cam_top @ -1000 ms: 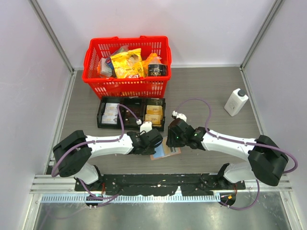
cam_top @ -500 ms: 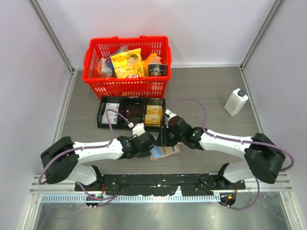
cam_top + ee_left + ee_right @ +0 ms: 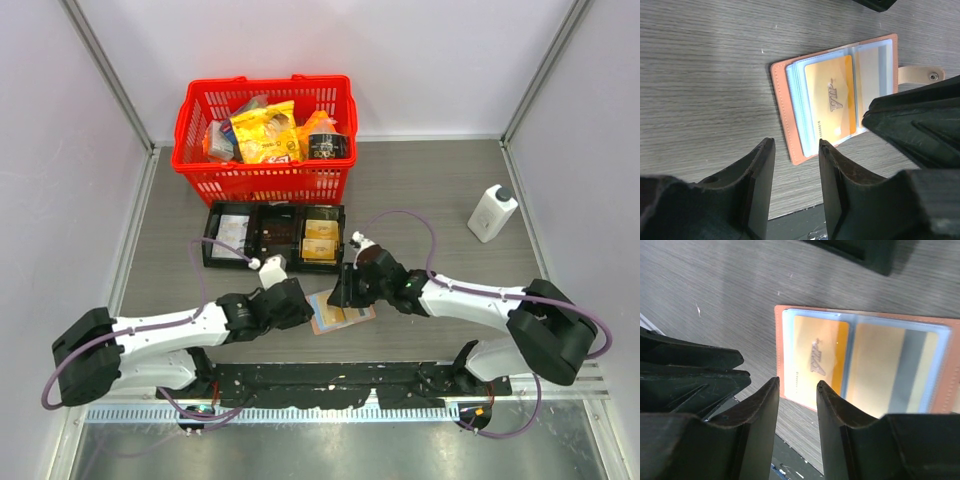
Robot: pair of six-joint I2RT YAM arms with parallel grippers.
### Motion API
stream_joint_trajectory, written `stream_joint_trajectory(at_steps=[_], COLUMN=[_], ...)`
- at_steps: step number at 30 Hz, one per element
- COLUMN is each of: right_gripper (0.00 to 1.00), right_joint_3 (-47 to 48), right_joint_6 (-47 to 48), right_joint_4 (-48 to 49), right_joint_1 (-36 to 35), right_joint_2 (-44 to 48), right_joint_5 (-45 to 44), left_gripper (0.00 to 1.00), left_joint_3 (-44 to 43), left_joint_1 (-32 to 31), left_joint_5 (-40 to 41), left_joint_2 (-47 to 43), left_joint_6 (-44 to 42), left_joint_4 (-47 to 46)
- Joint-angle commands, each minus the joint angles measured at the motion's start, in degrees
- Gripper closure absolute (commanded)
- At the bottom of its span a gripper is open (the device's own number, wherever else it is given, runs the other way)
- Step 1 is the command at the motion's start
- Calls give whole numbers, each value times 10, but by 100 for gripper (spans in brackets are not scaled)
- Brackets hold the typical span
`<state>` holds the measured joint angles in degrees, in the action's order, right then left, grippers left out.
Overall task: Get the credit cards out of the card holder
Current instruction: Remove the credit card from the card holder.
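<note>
The card holder lies open and flat on the table near the front edge, tan-pink outside and light blue inside. In the left wrist view it shows a gold "VIP" credit card in a clear sleeve and its snap tab. The right wrist view shows the holder, the VIP card and a gold-and-grey card. My left gripper is open and empty, just left of the holder. My right gripper is open and empty, over the holder's far left edge.
A black three-compartment tray with cards stands just behind the holder. A red basket of groceries is at the back. A white bottle stands at the right. The black base rail runs along the near edge.
My left gripper has risen a little, staying beside the holder. My right gripper has shifted slightly left over the holder. The holder stays in place.
</note>
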<state>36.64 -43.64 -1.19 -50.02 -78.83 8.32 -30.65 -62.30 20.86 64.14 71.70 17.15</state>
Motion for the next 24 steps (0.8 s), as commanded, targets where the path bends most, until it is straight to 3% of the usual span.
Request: stream_joint_trajectory(at_steps=[1, 7, 16, 24], right_gripper=[59, 60, 63, 64], right_joint_3=[-36, -68, -104, -129], right_joint_6=[5, 3, -5, -5], right_joint_4=[54, 123, 195, 241], right_joint_1=[33, 57, 77, 87], right_joint_2=[35, 40, -4, -40], right_joint_5=[15, 52, 83, 104], left_gripper=[55, 56, 68, 72], left_joint_3=[-39, -69, -80, -81], left_joint_1=[6, 27, 36, 35], left_joint_5=[-10, -31, -42, -61], left_joint_2=[45, 106, 175, 213], left_joint_6=[-25, -39, -39, -30], left_joint_4=[-47, -45, -26, -23])
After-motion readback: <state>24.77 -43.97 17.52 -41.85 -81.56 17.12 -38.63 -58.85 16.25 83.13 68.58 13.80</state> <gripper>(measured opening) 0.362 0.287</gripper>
